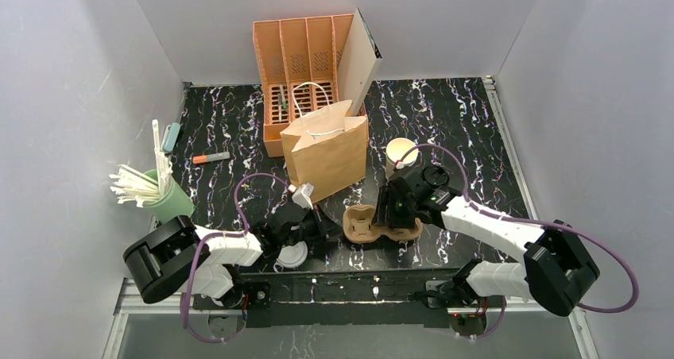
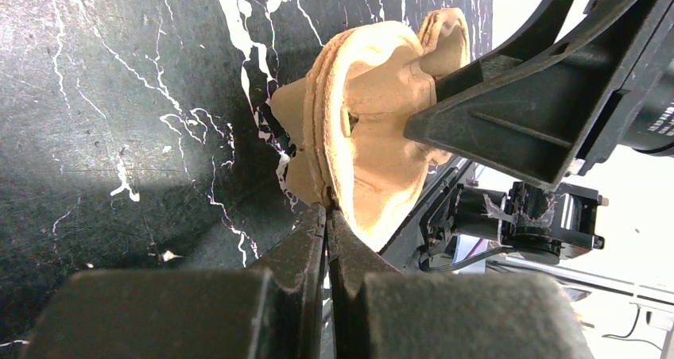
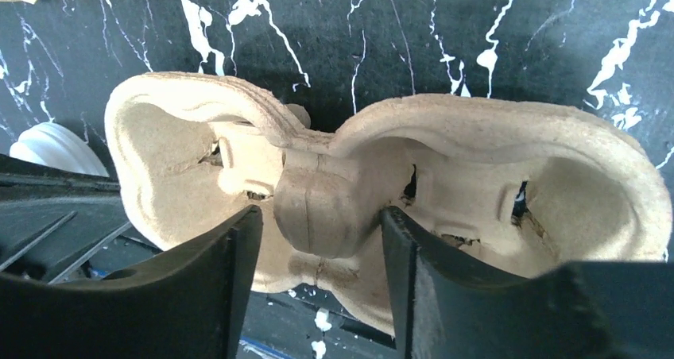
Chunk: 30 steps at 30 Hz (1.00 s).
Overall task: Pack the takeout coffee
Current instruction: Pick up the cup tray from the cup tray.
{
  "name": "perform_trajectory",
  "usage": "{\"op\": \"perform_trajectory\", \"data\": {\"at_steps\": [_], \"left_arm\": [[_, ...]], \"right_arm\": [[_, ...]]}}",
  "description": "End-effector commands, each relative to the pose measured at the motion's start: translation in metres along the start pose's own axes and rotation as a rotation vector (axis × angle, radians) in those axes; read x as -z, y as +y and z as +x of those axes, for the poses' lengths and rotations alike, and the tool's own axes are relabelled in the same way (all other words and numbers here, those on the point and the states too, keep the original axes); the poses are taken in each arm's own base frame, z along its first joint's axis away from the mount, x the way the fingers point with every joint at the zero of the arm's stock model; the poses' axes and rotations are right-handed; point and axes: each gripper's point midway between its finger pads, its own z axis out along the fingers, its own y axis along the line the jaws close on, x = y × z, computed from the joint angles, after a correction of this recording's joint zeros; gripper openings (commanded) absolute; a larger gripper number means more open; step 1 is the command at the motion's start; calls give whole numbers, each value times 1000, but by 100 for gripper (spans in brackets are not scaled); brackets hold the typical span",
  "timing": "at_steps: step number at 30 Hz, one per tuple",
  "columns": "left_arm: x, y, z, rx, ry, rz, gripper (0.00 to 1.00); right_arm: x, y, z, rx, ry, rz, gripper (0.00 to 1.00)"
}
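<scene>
The takeout coffee is a small white paper cup (image 1: 400,152), standing open-topped just behind my right arm; I cannot make out its black lid. A tan pulp cup carrier (image 1: 366,224) lies on the black marbled table between both grippers. My left gripper (image 2: 326,210) is shut on the thin rim at the left end of the carrier (image 2: 373,137). My right gripper (image 3: 318,216) is open, its jaws standing either side of the middle post of the carrier (image 3: 477,160), with a gap showing on the left side.
A brown paper bag (image 1: 326,148) stands open behind the carrier, in front of an orange slotted organizer (image 1: 302,65). A flat white lid (image 1: 291,256) lies by the left arm. A green cup of white straws (image 1: 163,196) stands at the left, with an orange marker (image 1: 211,159) behind it.
</scene>
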Motion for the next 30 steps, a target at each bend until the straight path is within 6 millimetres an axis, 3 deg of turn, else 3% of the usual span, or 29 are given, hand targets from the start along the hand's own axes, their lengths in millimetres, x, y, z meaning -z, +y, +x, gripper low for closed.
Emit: {"op": "perform_trajectory", "data": {"at_steps": [1,5,7,11,13,15,18,23,30], "left_arm": [[3,-11,-1,-1,-2,53,0],[2,-11,-2,-2,-7,52,0],[1,-9,-2,-1,-9,46,0],[0,-7,-1,9,-7,41,23],[0,-7,0,20,-8,42,31],[-1,-7,0,21,-6,47,32],[-3,-9,2,29,3,61,27],[0,3,0,49,-30,36,0],[5,34,1,54,-45,-80,0]], "right_arm": [[-8,15,-7,41,-41,-14,69],[-16,14,-1,95,-36,81,73],[-18,12,1,105,-31,104,68],[-15,15,3,103,-28,83,45],[-13,22,6,100,-13,42,42],[-10,29,9,96,3,6,40],[-5,39,13,95,25,-51,38],[10,47,9,75,3,-97,33],[43,62,6,32,1,-208,32]]}}
